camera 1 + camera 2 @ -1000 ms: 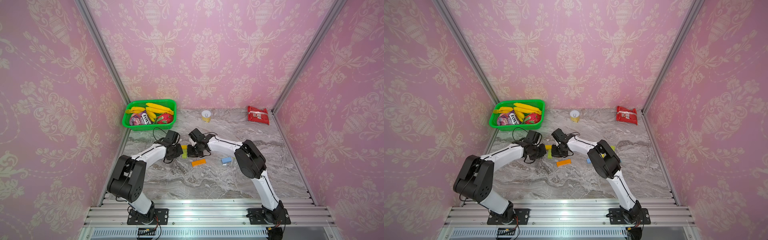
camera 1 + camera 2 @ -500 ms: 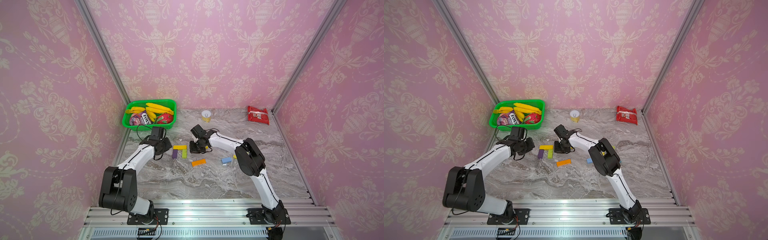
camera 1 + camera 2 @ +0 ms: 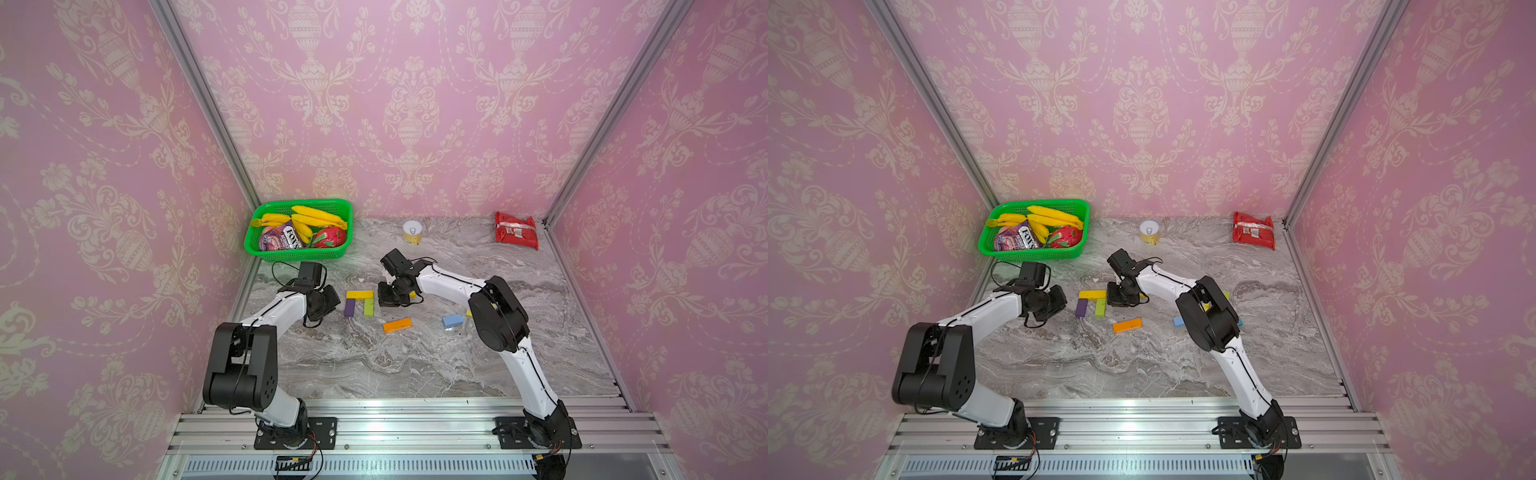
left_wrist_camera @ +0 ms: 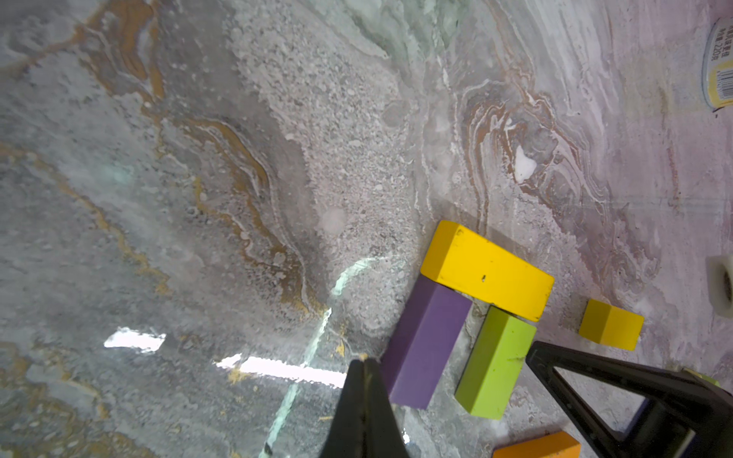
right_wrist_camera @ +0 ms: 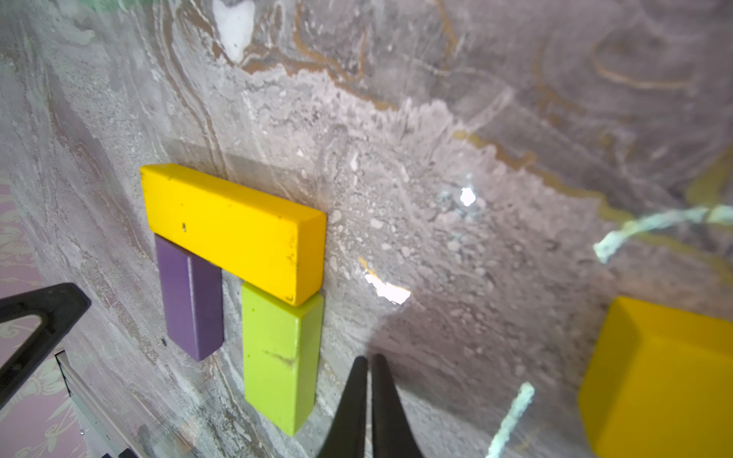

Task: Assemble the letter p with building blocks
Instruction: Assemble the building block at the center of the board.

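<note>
Three building blocks lie together on the marble: a yellow bar (image 3: pixel 360 294) (image 5: pixel 234 230) across the far ends of a purple bar (image 3: pixel 350 307) (image 4: pixel 426 341) and a lime green bar (image 3: pixel 368 307) (image 5: pixel 279 357). Apart from them lie an orange bar (image 3: pixel 397 325), a light blue one (image 3: pixel 452 321) and a small yellow one (image 4: pixel 611 329). My left gripper (image 3: pixel 332 300) (image 4: pixel 367 363) is shut and empty, its tip by the purple bar's near end. My right gripper (image 3: pixel 386 297) (image 5: pixel 368 359) is shut and empty, just right of the lime bar.
A green basket (image 3: pixel 299 254) with bananas and snacks stands at the back left. A small yellow can (image 3: pixel 412 232) and a red snack packet (image 3: pixel 516 230) sit along the back wall. Pink walls close in on three sides.
My left gripper pulled away to the left, uncovering the yellow, purple and lime bars, then came back beside the purple bar. The right gripper has barely moved.
</note>
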`<state>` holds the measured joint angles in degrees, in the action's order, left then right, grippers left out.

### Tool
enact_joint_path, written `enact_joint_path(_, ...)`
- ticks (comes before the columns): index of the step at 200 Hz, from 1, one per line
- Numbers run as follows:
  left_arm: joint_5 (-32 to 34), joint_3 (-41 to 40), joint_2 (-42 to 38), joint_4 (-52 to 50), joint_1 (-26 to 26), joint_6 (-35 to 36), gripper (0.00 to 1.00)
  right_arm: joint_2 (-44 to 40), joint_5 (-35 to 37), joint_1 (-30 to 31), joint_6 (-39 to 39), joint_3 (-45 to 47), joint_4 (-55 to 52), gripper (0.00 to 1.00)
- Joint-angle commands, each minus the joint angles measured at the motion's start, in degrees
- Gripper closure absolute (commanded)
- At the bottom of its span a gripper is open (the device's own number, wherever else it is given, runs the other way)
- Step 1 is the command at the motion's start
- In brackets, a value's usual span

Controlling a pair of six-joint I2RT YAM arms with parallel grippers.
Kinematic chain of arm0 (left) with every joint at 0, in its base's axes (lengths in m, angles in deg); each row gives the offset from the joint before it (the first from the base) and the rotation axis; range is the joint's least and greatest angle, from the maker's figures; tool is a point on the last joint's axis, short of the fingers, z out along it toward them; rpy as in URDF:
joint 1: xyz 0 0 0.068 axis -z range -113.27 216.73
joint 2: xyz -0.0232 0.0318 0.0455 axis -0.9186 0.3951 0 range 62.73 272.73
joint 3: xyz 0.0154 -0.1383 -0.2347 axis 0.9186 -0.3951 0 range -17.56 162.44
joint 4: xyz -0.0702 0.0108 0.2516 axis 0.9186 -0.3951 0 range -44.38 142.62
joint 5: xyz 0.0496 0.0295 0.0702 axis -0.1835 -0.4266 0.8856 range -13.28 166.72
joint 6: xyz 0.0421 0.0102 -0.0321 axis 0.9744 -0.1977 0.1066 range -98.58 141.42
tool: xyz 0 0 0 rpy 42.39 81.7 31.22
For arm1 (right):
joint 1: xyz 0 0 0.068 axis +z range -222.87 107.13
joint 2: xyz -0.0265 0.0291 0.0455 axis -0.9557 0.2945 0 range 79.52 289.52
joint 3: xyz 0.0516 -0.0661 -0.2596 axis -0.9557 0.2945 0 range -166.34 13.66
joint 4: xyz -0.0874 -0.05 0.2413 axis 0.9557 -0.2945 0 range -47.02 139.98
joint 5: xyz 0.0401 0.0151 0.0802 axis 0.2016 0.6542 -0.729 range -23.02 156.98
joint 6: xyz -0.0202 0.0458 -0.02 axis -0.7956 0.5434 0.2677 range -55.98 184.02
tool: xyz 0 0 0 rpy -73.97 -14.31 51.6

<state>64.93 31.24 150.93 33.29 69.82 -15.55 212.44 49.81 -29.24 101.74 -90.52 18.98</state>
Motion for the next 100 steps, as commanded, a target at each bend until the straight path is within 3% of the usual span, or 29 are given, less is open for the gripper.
enact_joint_path(1,-1.2,-0.6,-0.3,0.6,-1.1,-0.7,1.00,2.5,-0.4,0.0,-0.1,-1.2,-0.8,0.90)
enact_joint_path(100,-1.6,-0.8,-0.3,0.5,-2.4,0.0,1.00,4.4,-1.0,0.0,0.3,-3.7,-1.1,0.91)
